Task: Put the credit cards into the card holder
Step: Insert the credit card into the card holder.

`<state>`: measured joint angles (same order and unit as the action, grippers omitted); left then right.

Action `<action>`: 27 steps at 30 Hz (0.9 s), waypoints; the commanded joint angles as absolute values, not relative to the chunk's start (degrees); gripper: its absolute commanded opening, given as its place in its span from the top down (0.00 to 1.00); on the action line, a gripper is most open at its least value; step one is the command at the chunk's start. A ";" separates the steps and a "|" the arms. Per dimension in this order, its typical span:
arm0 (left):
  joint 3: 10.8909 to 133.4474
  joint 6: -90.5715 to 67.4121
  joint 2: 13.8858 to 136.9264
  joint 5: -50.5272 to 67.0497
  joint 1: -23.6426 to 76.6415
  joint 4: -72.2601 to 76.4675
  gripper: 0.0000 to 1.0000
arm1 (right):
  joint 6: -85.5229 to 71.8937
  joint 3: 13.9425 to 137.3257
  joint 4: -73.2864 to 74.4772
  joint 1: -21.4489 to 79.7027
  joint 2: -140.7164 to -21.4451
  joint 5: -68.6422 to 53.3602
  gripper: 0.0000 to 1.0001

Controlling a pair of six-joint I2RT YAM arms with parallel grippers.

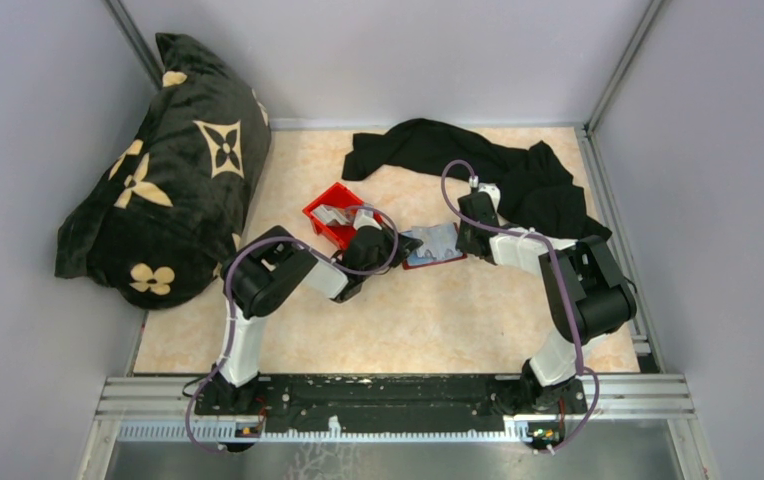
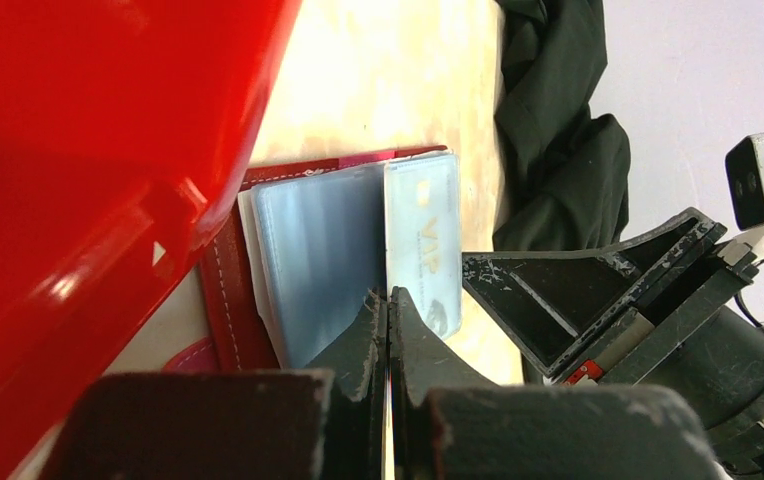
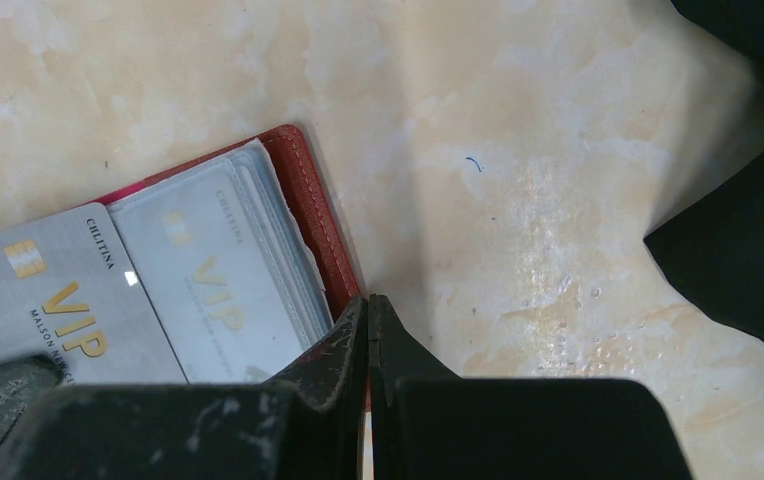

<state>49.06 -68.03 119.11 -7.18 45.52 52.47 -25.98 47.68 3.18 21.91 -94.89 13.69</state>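
The card holder, dark red with clear inner sleeves, lies open on the table between my two grippers. In the right wrist view one silver credit card marked VIP is held bare over its left side. A second card sits under a clear sleeve. My right gripper is shut, its tips at the holder's red edge. My left gripper is shut too. Its tips are over the seam between the bluish sleeves and a VIP card. It pinches the bare silver card. I see nothing pinched in the right one.
A bright red bin with pale items inside stands just left of the holder and fills the left wrist view's left side. A black garment lies behind the right gripper. A black flowered cushion fills the far left.
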 commanded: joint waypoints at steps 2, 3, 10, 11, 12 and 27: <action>50.96 -66.31 121.08 -5.17 45.35 52.16 1.00 | -25.97 46.14 7.73 23.39 -98.97 9.19 1.00; 50.97 -66.27 121.19 -5.13 45.35 52.16 1.00 | -25.93 46.19 7.77 23.36 -99.04 9.18 1.00; 49.99 -66.68 121.08 -5.76 45.48 52.16 1.00 | -26.07 46.17 7.55 23.44 -99.16 8.83 1.00; 50.07 -66.79 121.22 -5.68 45.52 52.27 1.00 | -26.10 46.15 7.56 23.45 -99.14 8.79 1.00; 50.09 -66.92 121.35 -5.51 45.55 52.42 1.00 | -26.09 46.10 7.45 23.47 -99.10 8.79 1.00; 46.23 -68.12 120.55 -7.28 46.89 52.80 1.00 | -26.45 45.39 6.84 23.47 -99.23 8.58 1.00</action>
